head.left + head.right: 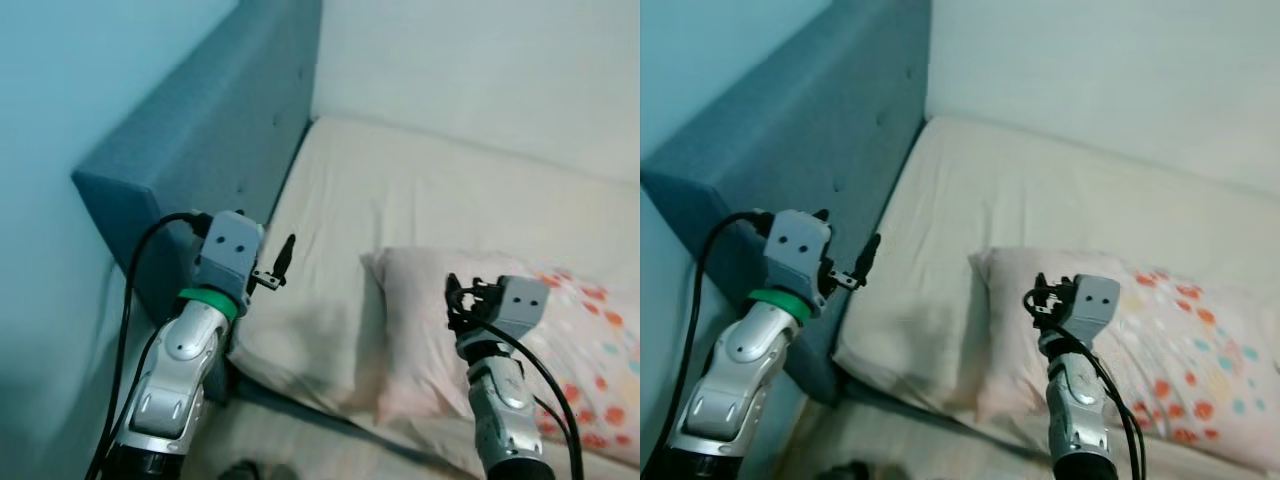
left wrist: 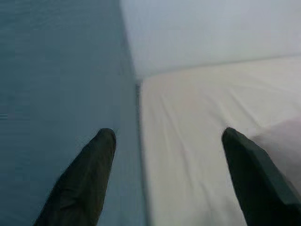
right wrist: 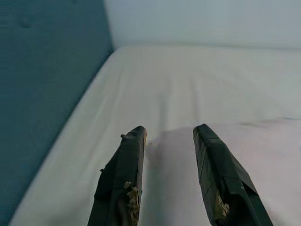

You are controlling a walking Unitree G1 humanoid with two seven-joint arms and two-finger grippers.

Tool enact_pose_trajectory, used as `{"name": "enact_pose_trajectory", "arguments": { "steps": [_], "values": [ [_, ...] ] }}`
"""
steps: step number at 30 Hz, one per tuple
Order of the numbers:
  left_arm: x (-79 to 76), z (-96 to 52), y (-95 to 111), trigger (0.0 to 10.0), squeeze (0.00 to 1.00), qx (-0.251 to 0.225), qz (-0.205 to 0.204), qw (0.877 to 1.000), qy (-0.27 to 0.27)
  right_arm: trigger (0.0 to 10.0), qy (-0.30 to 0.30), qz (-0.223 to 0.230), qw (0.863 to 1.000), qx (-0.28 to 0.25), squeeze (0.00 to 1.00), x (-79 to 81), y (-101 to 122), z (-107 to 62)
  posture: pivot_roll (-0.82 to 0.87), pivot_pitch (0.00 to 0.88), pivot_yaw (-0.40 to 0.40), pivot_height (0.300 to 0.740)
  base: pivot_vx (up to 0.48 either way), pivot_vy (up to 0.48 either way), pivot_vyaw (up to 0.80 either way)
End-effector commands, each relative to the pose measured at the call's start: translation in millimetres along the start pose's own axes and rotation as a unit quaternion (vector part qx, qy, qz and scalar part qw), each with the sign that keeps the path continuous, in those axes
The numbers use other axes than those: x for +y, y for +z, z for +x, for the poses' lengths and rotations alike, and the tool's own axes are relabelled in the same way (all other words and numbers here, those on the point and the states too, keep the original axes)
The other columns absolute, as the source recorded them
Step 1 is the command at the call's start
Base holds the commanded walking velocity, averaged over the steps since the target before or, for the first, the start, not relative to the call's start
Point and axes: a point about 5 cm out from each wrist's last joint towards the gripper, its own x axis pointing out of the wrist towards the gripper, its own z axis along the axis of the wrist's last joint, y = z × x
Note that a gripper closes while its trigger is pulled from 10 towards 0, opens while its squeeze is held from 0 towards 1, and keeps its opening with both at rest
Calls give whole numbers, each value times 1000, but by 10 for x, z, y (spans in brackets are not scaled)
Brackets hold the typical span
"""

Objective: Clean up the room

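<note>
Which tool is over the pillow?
The right tool, hovering open above the pale pink pillow with red and blue dots. The left tool, also open, sits over the cream sheet beside the blue padded headboard.

no text, label, brand, number or sign could be read anywhere; the pillow (image 1: 520,350) was printed with coloured flower shapes, not lettering.

Silver segmented arms trail black cables; the left arm (image 1: 185,360) wears a green band below its grey wrist block.
</note>
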Motion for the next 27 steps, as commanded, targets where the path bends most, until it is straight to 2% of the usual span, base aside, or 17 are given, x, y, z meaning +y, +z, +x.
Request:
{"name": "enact_pose_trajectory", "arguments": {
  "steps": [1,10,19,23,27],
  "values": [
    [-53,-17,-26,10000,0,5,-9,1000,-11,10000,-16,-1,1000,14,0,-102,-68,-66,119,118,-52,740,0,0,0],
    [-77,-21,-68,10000,0,12,-7,1000,-16,10000,-13,1,1000,18,0,-93,-86,-74,116,115,-52,740,0,0,0],
    [-73,-42,-125,10000,0,21,-1,1000,-16,10000,-18,3,1000,21,0,-106,-112,-98,115,114,-51,710,0,0,0],
    [-69,-57,-97,10000,0,5,27,999,-21,10000,-20,6,1000,19,0,-110,-107,-91,117,118,-48,690,0,0,0],
    [-83,-66,-87,10000,0,1,36,999,-30,10000,-24,10,999,20,0,-110,-112,-96,117,118,-48,680,0,0,0]
  ]
}}
